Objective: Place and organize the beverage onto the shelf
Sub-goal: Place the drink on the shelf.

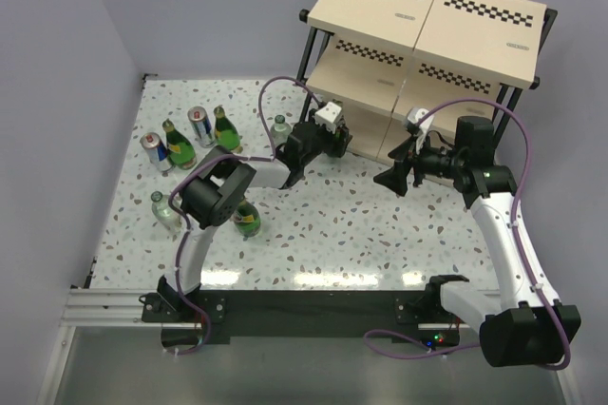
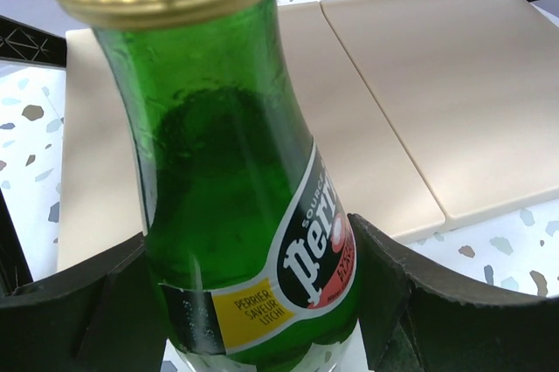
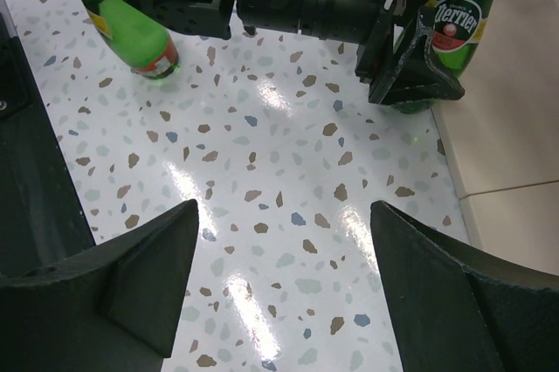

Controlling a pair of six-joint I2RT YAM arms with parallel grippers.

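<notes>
A green bottle [image 2: 236,215] fills the left wrist view. The left claw [image 2: 249,254] grips it by the body, one finger on each side of the label. Behind it lies the bottom board [image 2: 454,84] of the shelf [image 1: 380,20]. In the right wrist view this bottle leans a little, with its base just beside the board's near edge. I cannot tell whether the base touches the table [image 1: 332,234].

The right claw [image 3: 284,210] hangs wide open with nothing in it, over bare table at about 3 o'clock in the top view.

The step in hand looks like the first placement, since no drink shows on any tier. The next move calls for carrying the bottle forward over the board toward 12 o'clock, setting it upright, then opening the claw without tipping it.

Count:
- **Drinks:** eight in all.
- **Green bottles:** four. One is held, two stand at 10 o'clock [image 1: 178,144] [image 1: 225,127], and one stands by the left arm [image 1: 247,218].
- **Clear bottles:** two [image 1: 278,129] [image 1: 163,207].
- **Cans:** two [image 1: 199,125] [image 1: 155,150].
- **Shelf:** one, at 1 o'clock.
</notes>
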